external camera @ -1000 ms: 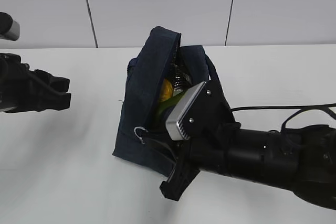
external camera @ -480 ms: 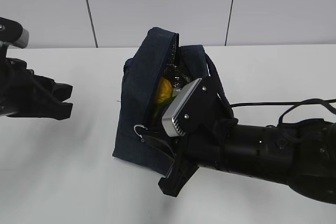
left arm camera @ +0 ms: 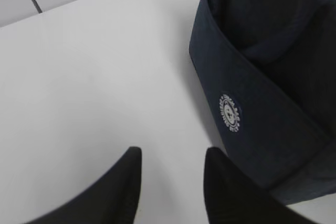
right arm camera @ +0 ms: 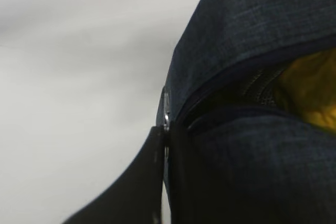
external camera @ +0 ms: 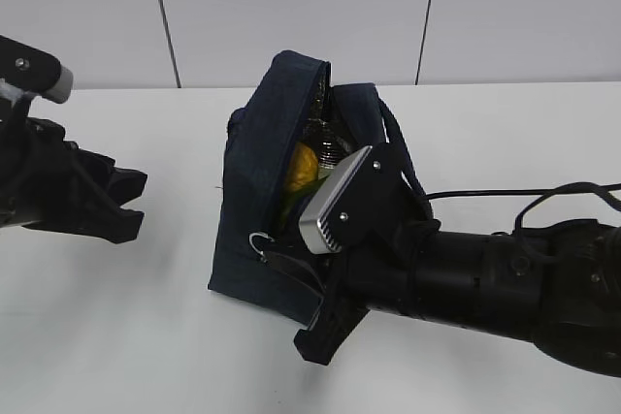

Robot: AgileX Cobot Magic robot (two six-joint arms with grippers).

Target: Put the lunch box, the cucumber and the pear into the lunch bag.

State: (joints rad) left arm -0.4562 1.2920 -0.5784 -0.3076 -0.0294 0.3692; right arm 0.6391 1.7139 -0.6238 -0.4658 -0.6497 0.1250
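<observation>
The dark navy lunch bag (external camera: 254, 181) stands mid-table with its zip side gaping. Inside, the yellow pear (external camera: 302, 168) shows, with a sliver of green cucumber (external camera: 287, 207) below it and something shiny behind; the lunch box cannot be made out. My right gripper (external camera: 275, 259) is shut on the metal ring pull (external camera: 258, 242) at the bag's lower front. In the right wrist view the jaws (right arm camera: 165, 128) pinch the ring pull (right arm camera: 166, 109) beside the bag (right arm camera: 252, 30), with the pear (right arm camera: 310, 90) at the right. My left gripper (external camera: 134, 203) is open and empty, left of the bag.
In the left wrist view the open left gripper (left arm camera: 172, 158) hovers over white table, with the bag (left arm camera: 273, 51) and its white round logo (left arm camera: 231, 113) to the right. A black cable (external camera: 485, 196) trails behind the right arm. A wall stands behind the table.
My left gripper has moved right, towards the bag. My right gripper shifted slightly left with the ring pull, then held still.
</observation>
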